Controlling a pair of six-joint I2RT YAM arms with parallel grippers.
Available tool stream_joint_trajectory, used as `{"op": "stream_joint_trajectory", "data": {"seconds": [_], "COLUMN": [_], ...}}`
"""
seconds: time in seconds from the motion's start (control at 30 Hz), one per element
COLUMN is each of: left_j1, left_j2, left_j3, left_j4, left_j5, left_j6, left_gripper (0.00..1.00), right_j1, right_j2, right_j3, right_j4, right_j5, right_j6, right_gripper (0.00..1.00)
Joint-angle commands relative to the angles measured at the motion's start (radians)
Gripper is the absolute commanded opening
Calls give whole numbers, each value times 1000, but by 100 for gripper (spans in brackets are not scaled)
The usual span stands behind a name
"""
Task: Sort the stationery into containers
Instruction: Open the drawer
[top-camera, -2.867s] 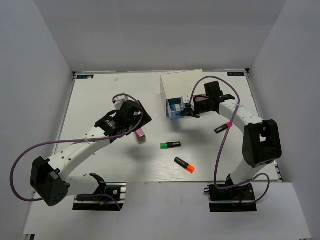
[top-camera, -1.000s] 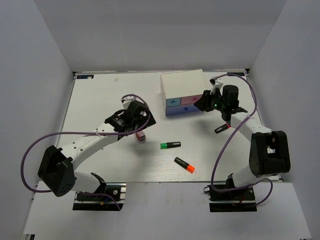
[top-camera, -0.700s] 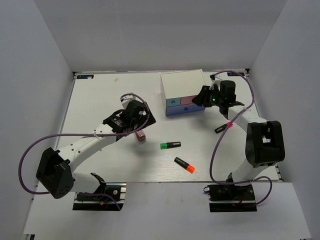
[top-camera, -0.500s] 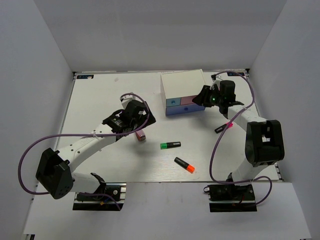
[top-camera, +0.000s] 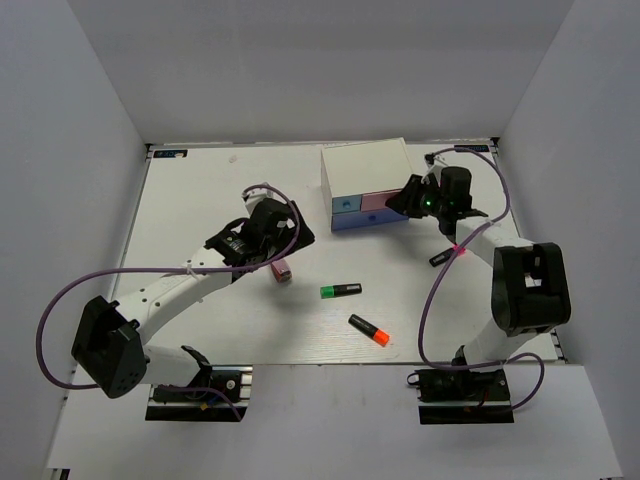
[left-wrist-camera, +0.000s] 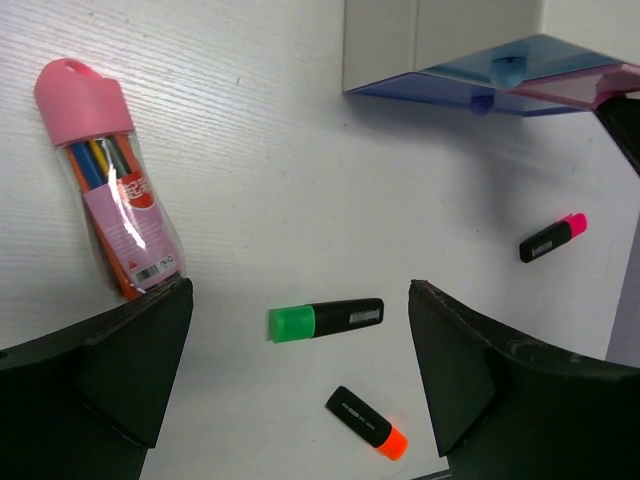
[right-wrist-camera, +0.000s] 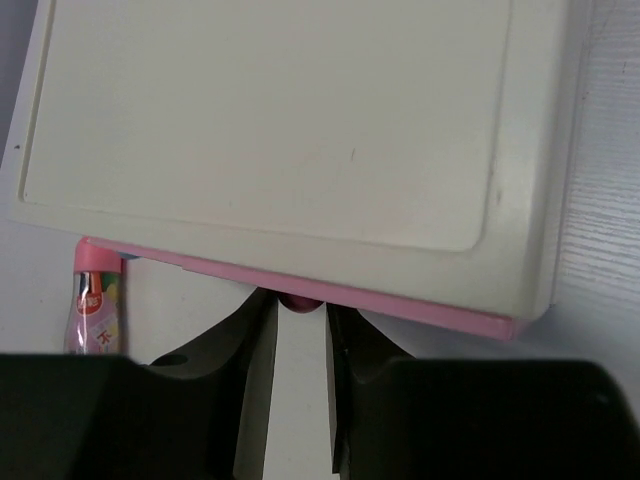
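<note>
The white drawer box (top-camera: 365, 168) stands at the back, its light-blue drawer (top-camera: 347, 204) closed. My right gripper (top-camera: 403, 205) is shut on the knob (right-wrist-camera: 300, 302) of the pink drawer (right-wrist-camera: 420, 313), one finger on each side. My left gripper (top-camera: 279, 245) is open and empty, hovering above the table. The stubby pink oblong item (left-wrist-camera: 110, 225) lies just beside its left finger (left-wrist-camera: 110, 370). The green highlighter (left-wrist-camera: 325, 320), orange highlighter (left-wrist-camera: 365, 422) and pink highlighter (left-wrist-camera: 550, 238) lie loose on the table. The grey-blue piece is out of view.
The wide blue-violet lower drawer (top-camera: 368, 221) is closed. White walls enclose the table on the left, back and right. The pink highlighter (top-camera: 446, 256) lies under the right forearm. The green (top-camera: 340, 291) and orange (top-camera: 368, 330) highlighters lie between the arms.
The light-blue drawer, pulled out 2.9 s ago, is now closed. My right gripper moved from it to the pink drawer's knob. My left arm shifted slightly.
</note>
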Motion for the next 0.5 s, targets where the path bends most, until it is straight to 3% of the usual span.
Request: {"op": "stream_joint_trajectory", "data": {"seconds": [0.0, 0.3, 0.4, 0.43, 0.47], "left_j1": [4, 4, 4, 4, 4], "left_j2": [-9, 123, 134, 146, 146], "left_j3": [9, 107, 107, 116, 116], "left_j4": [80, 149, 175, 175, 184], "left_j5": [48, 125, 160, 169, 180], "left_j6": [22, 98, 107, 116, 130], "left_gripper": [99, 99, 99, 99, 99], "right_j1": [-6, -6, -3, -5, -5], "right_j2": [-64, -254, -299, -302, -301], "right_j3": [-82, -316, -361, -364, -360], "right_j4": [10, -42, -27, -20, -14], "right_j5": [-26, -69, -64, -58, -58], "right_j6": [-36, -32, -25, -25, -27], "right_gripper": [18, 18, 33, 50, 57]}}
